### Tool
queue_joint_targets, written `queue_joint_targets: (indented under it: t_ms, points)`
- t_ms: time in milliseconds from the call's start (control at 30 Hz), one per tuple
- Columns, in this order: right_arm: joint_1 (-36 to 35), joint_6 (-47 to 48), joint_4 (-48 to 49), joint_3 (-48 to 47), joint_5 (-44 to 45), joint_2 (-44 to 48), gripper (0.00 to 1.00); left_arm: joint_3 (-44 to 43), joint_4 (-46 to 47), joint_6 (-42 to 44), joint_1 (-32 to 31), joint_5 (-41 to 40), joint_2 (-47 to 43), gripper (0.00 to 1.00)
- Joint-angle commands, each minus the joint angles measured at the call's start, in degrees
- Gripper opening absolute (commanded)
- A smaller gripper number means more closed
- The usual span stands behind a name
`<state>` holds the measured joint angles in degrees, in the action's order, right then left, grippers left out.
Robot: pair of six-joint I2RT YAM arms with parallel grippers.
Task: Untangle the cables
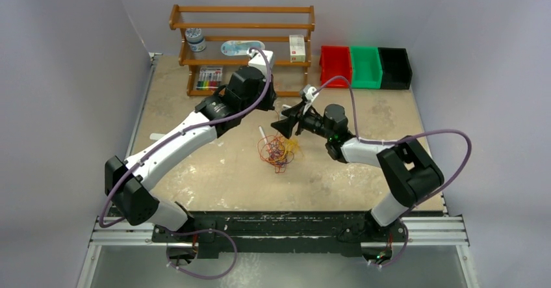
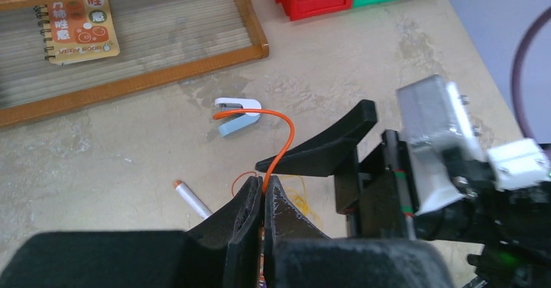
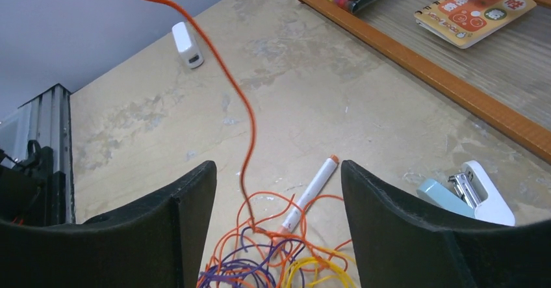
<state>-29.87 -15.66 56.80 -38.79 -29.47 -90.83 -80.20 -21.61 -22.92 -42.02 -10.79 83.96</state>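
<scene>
1. We judge the step in hand to be drawing one orange strand out of the bunch. The cables [image 1: 278,150] lie in a loose heap near the middle of the desk [image 1: 221,184], with orange, yellow and dark purple loops mixed together.
2. Our left pincer [image 2: 263,198] is clamped tight on the orange cable [image 2: 292,135], which rises from between its tips and arcs away. In the right wrist view this strand runs from 11 o'clock down into the heap.
3. Our right pincer [image 3: 278,171] has its jaws apart and grips nothing. From above, it hangs at about 1 o'clock of the heap.
4. A white pen [image 3: 310,194] lies at 11 o'clock of the heap, its tip just beside the orange loops.
5. The next move, as we read it, calls for the right pincer to close on the raised strand between the left pincer and the heap. The wires are thin, so the aim must be fine and must miss the pen.
</scene>
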Motion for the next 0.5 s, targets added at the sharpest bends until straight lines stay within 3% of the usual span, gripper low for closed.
queue_joint_targets:
  t_ms: [0,167,467]
  points:
    - [-0.99,-0.70,6.34,-4.48,1.83,-2.74,0.67,-5.07,0.55,-0.04,0.10,0.18,-1.45,0.00]
    - [-2.28,0.58,5.26,-5.98,3.54,-4.77,0.48,-8.93,-1.96,-0.20,0.12,-1.49,-1.50,0.00]
    - [-3.61,2.67,3.20,-7.85,2.10,-8.24,0.35,-19.32,-5.51,0.30,0.11,0.39,-0.52,0.00]
